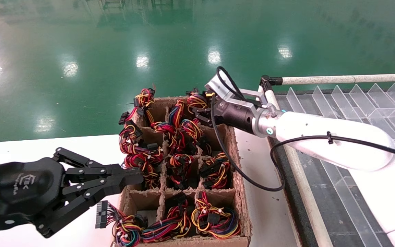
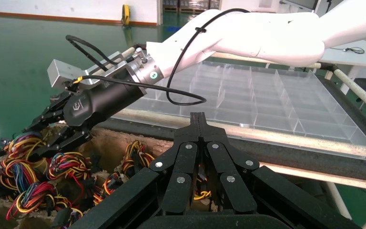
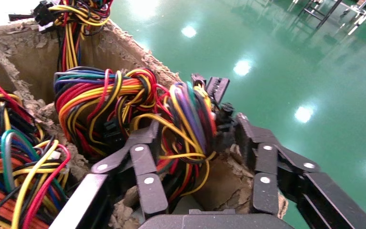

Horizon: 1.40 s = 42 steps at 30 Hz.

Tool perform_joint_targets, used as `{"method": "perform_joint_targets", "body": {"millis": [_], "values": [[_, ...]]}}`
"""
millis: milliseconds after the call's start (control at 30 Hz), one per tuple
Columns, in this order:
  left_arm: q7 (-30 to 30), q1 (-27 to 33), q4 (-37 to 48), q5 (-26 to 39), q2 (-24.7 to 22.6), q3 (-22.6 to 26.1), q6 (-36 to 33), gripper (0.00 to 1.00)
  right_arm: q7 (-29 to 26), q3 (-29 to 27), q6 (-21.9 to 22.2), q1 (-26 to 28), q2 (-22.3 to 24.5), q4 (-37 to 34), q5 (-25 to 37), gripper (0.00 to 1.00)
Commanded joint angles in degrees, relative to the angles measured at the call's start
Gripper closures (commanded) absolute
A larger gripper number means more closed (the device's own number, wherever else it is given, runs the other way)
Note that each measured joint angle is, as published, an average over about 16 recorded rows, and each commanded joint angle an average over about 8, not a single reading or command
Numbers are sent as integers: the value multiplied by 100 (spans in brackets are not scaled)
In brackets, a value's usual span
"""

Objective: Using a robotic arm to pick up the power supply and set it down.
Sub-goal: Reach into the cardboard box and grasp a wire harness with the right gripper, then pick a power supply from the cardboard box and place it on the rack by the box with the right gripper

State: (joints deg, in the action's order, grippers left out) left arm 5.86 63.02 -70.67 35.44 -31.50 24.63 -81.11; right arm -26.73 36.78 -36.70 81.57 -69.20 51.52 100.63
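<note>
Power supplies sit in the cells of a cardboard box (image 1: 242, 206); mostly their red, yellow and orange wire bundles show, and the grey bodies are hidden down in the cells. My right gripper (image 1: 199, 113) (image 3: 195, 131) is at the far right corner cell. It is open, with its fingers (image 3: 145, 143) on either side of one power supply's wire bundle (image 3: 190, 112). That gripper also shows in the left wrist view, the right gripper (image 2: 52, 131) reaching down among the wires. My left gripper (image 1: 139, 175) (image 2: 198, 117) is shut and empty, hovering at the box's left side.
The box stands on a white table (image 1: 29, 147). To its right is a dark frame with a white pipe rail (image 1: 321, 79) and a clear plastic divider tray (image 1: 355, 99). Loose wires and connectors (image 1: 103, 209) spill over the box's near left corner. Green floor lies beyond.
</note>
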Motion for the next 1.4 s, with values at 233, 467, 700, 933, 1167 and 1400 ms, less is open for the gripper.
{"method": "perform_joint_targets", "body": {"millis": [233, 467, 700, 933, 1167, 1400], "values": [[0, 0, 0, 0, 0, 0, 0, 100, -81, -1, 5, -24, 27, 100, 23, 100], [0, 0, 0, 0, 0, 0, 0, 100, -106, -29, -12, -1, 45, 127, -22, 100], [0, 0, 0, 0, 0, 0, 0, 100, -117, -117, -106, 35, 230, 501, -146, 100], [0, 0, 0, 0, 0, 0, 0, 100, -265, -312, -263, 149, 734, 1539, -255, 100], [0, 0, 0, 0, 0, 0, 0, 100, -211, -504, -314, 506, 1284, 2490, -41, 100], [0, 0, 0, 0, 0, 0, 0, 100, 388, -597, -342, 1171, 1479, 2544, 182, 100]]}}
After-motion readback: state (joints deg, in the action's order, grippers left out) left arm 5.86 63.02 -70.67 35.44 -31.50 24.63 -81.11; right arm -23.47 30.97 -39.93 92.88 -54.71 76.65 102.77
